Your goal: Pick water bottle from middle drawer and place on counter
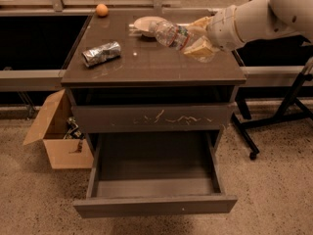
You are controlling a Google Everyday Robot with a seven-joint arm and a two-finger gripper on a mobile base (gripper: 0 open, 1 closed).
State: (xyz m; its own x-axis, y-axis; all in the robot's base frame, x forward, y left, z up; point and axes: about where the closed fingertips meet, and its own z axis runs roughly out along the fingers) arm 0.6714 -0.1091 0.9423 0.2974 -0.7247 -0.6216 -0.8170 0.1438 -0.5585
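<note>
The water bottle (170, 34) lies sideways in my end effector (197, 37), clenched on its base end; it hangs low over the desk (161, 65), cap towards the white plate (145, 25); I'd lower it onto bare surface before releasing; the middle drawer (155, 205) stands open.

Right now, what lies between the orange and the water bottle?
In the camera view, a white plate lies there on the counter; the gripper holds the water bottle next to it.
</note>
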